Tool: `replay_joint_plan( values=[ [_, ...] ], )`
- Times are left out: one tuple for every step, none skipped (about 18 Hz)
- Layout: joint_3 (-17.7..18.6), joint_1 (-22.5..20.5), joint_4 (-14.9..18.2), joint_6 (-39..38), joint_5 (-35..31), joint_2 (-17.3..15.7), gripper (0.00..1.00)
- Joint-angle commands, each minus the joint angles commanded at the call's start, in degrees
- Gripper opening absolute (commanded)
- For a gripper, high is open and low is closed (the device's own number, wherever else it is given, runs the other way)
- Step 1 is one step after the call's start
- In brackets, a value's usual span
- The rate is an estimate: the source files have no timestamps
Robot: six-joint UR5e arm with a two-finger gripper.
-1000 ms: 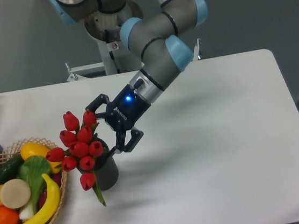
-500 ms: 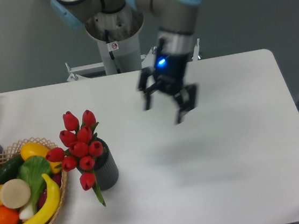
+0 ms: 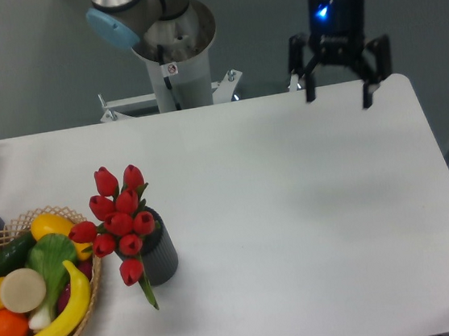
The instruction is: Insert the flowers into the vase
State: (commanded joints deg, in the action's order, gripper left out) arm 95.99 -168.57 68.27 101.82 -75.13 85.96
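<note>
Your gripper (image 3: 338, 94) hangs with its fingers spread and empty above the table's far right edge, well apart from the flowers (image 3: 121, 220), which stand upright in the vase (image 3: 160, 256) far to its lower left.

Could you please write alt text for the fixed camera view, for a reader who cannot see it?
Red tulips stand in a ribbed grey vase beside a wicker fruit basket on a white table. The open, empty gripper hangs at the far edge.

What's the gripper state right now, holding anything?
Black two-finger gripper: open, holding nothing, up near the far table edge. Red tulip bunch sits in the dark grey ribbed vase.
</note>
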Motion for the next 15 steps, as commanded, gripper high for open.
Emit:
replay_joint_plan(
  values=[
    [-0.1, -1.2, 1.0, 2.4, 0.0, -0.3, 1.0],
    [-0.1, -2.5, 1.9, 4.7, 0.0, -0.6, 1.0],
    [-0.2, -3.6, 2.9, 7.0, 0.0, -0.9, 1.0],
    [-0.1, -4.5, 3.8, 9.4, 0.0, -1.1, 1.0],
    [-0.2, -6.1, 5.1, 12.7, 0.0, -1.3, 1.0],
    [-0.2, -7.1, 5.9, 15.3, 0.0, -1.4, 1.0],
    [-0.2, -7.8, 6.3, 16.5, 0.0, -1.7, 1.0],
    [-0.1, -8.1, 6.3, 17.2, 0.0, -1.8, 1.0],
    [-0.1, -8.1, 6.4, 17.4, 0.0, -1.8, 1.0],
    [-0.1, -8.1, 6.4, 17.4, 0.0, -1.8, 1.0],
    [-0.1, -8.2, 6.5, 17.4, 0.0, -1.8, 1.0],
    [0.0, -8.2, 6.5, 17.4, 0.0, -1.8, 1.0],
    [0.0, -8.2, 6.5, 17.4, 0.0, -1.8, 1.0],
    [0.1, -8.2, 6.5, 17.4, 0.0, -1.8, 1.0],
    [0.2, -8.2, 6.5, 17.4, 0.1, -2.0, 1.0]
  ],
)
